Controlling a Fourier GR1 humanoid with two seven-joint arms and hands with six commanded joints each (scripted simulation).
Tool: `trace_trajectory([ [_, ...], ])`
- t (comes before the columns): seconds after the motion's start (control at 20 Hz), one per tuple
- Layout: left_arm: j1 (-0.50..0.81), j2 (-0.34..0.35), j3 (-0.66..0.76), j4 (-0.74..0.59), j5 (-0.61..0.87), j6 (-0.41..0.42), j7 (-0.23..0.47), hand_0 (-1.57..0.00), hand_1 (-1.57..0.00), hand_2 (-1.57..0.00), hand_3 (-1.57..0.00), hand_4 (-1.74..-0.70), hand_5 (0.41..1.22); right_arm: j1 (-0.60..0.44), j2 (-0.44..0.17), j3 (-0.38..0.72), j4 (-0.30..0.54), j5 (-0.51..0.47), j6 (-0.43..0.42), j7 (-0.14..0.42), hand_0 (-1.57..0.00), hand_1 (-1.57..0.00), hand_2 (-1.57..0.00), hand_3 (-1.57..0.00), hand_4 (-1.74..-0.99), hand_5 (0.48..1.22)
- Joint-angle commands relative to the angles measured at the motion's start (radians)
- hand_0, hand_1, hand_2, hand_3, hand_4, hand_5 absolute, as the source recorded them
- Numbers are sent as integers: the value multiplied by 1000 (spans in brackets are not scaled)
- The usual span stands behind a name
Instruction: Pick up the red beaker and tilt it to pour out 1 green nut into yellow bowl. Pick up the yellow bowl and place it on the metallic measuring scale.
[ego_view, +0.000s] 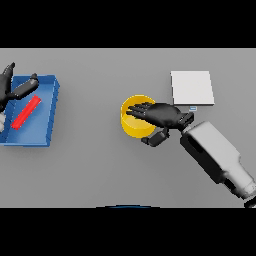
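The yellow bowl (133, 125) stands upright at the table's middle. My right hand (162, 114) lies over its right rim, with straight fingers reaching across the opening. The thumb (156, 138) is bent beside the bowl's lower right wall; I cannot tell whether it touches. The pale square measuring scale (192, 87) sits just behind and right of the bowl. A red beaker (26, 112) lies slanted in a blue tray (52, 107) at the far left. My left hand (15, 89) hovers open at that tray's back left corner, apart from the beaker. No green nut shows.
The right forearm (217, 157) crosses the table's right front. Bare grey table runs between the tray and the bowl.
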Motion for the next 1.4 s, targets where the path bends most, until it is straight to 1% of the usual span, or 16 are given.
trace_trajectory([
  [0.0,-9,-3,4,10,1,-1,1,1,1,1,1,-798,735,-9,4,3,19,2,3,-1,1,1,1,1,-1288,671],
  [0.05,-9,-7,3,8,0,3,-2,1,1,1,1,-798,735,-25,17,9,39,7,8,10,1,1,1,1,-1295,671],
  [0.15,-7,-9,4,16,-1,5,-6,1,1,1,1,-799,738,-26,7,23,40,14,22,-7,1,1,1,1,-1303,674],
  [0.2,-12,-3,3,10,-6,7,2,1,1,1,1,-798,736,-30,13,35,55,29,22,9,1,1,1,1,-1306,681],
  [0.35,-6,5,4,9,-1,-3,-1,1,1,1,1,-793,731,-57,10,44,68,34,47,8,1,1,1,1,-1304,713],
  [0.5,-19,0,6,21,-5,-1,-2,1,1,1,1,-792,725,-58,31,65,74,53,48,41,-16,-40,-68,-94,-1339,784],
  [0.55,-13,6,9,18,-3,-3,-12,1,1,1,1,-792,723,-51,22,71,60,57,55,40,-93,-107,-133,-160,-1362,820],
  [0.6,-5,13,12,11,1,-7,-22,1,1,1,1,-793,722,-53,19,75,63,63,53,34,-258,-236,-233,-249,-1387,900],
  [0.65,1,20,13,-6,7,-4,-16,1,1,1,1,-793,723,-60,22,75,72,61,60,27,-508,-437,-388,-359,-1425,964],
  [0.7,4,22,15,-26,12,2,-11,1,1,1,1,-795,725,-59,19,77,75,59,63,23,-721,-664,-624,-472,-1488,1016],
  [0.8,-4,10,13,-9,10,6,6,1,1,1,1,-800,727,-70,20,80,75,44,106,30,-1027,-991,-965,-691,-1571,1090],
  [0.85,-8,11,13,9,6,1,3,1,1,1,1,-799,728,-77,18,82,83,38,118,24,-1136,-1107,-1086,-867,-1604,1116],
  [0.95,-11,5,8,0,-1,10,1,1,1,1,1,-799,727,-70,7,81,73,23,127,14,-1292,-1274,-1261,-1019,-1649,1154],
  [1.05,-5,10,6,-15,1,12,5,1,1,1,1,-802,725,-69,3,88,71,21,115,12,-1393,-1381,-1314,-1142,-1682,1178],
  [1.25,-12,12,9,-10,4,5,12,1,1,1,1,-805,725,-59,-23,78,28,5,129,22,-1498,-1493,-1453,-1181,-1717,1203],
  [1.35,-8,10,5,-18,0,12,11,1,1,1,1,-802,724,-65,-35,68,-11,-13,156,42,-1524,-1521,-1470,-1192,-1726,1210],
])
